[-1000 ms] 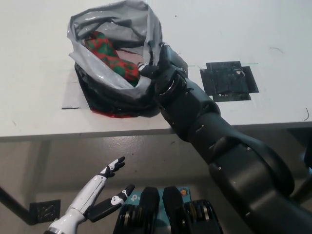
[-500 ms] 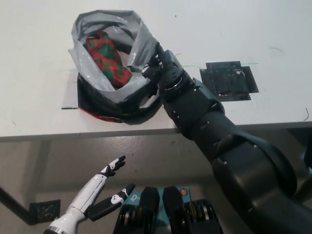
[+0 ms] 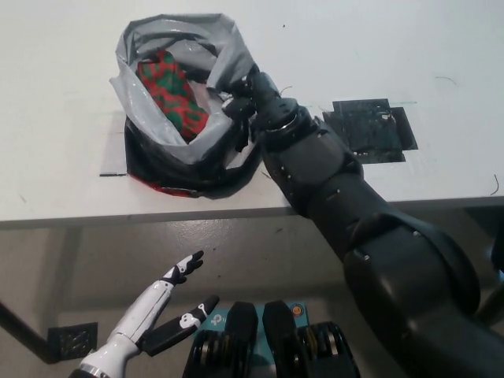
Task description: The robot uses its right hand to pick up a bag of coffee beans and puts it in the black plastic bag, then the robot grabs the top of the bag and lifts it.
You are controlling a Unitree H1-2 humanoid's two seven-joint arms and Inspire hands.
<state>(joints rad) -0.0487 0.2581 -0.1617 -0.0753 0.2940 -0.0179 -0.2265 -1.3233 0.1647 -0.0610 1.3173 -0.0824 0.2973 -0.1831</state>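
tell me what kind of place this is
Probably a lab or test workspace, not a home: a plain white table with black tape patches, a bare grey floor, and only the black plastic bag set out.

Table [image 3: 409, 47]: fills the upper part of the view, front edge running across the middle.
Plastic bag [image 3: 181, 150]: on the table, left of centre, near the front edge, mouth open upward.
Coffee bag [image 3: 172, 93]: inside the plastic bag, leaning toward its left side, top end farther back.
Right hand [image 3: 250, 96]: at the plastic bag's right rim, touching it, fingers closed on the rim there.
Right arm [image 3: 370, 236]: in from the bottom right, crossing the table's front edge, just right of the bag.
Patch [image 3: 370, 130]: flat on the table, right of the right hand, apart from the bag.
Left hand [image 3: 165, 303]: lower left, below and in front of the table edge, fingers spread, holding nothing.
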